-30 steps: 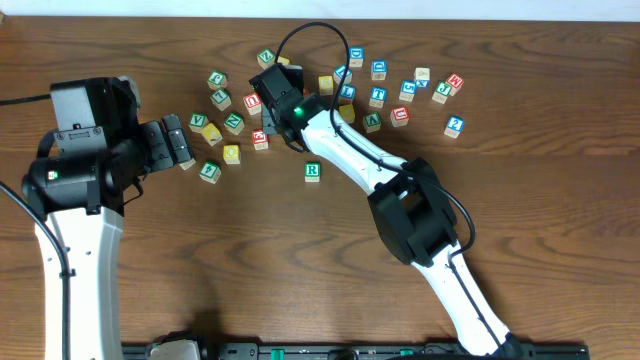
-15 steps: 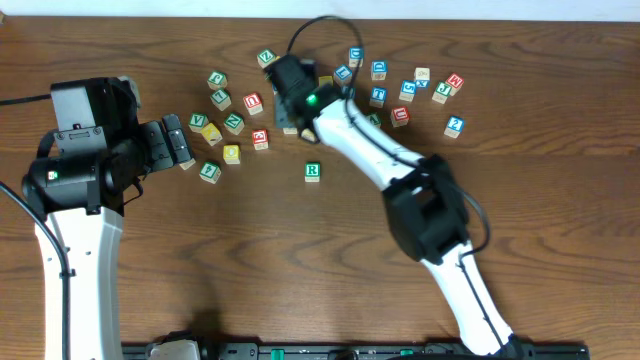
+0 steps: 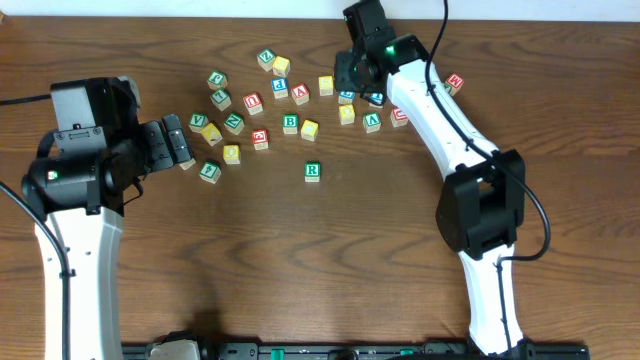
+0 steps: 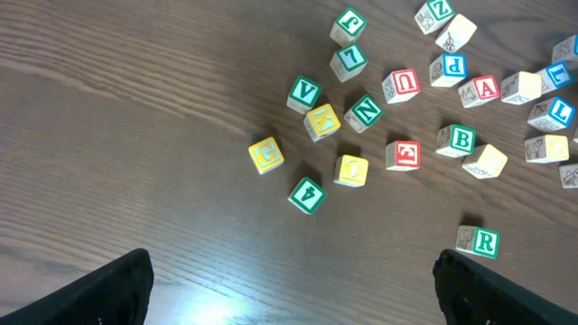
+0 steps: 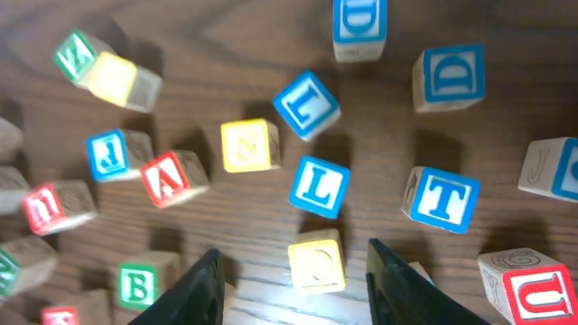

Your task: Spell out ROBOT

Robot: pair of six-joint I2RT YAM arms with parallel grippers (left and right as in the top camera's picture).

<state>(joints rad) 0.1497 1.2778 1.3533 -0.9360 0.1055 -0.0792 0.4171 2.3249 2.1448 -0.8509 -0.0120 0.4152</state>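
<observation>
Tabletop lettering: R, B, T (perhaps O)

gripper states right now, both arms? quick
Left gripper: open, empty.
Right gripper: open, nothing held; a yellow cube shows in the gap between its fingers, not gripped.

Green-lettered R cube alone on wooden table

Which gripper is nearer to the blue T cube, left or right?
Right. The right gripper hangs just above the blue T cube, slightly to one side; the left gripper sits far off on the robot's left side.
</observation>
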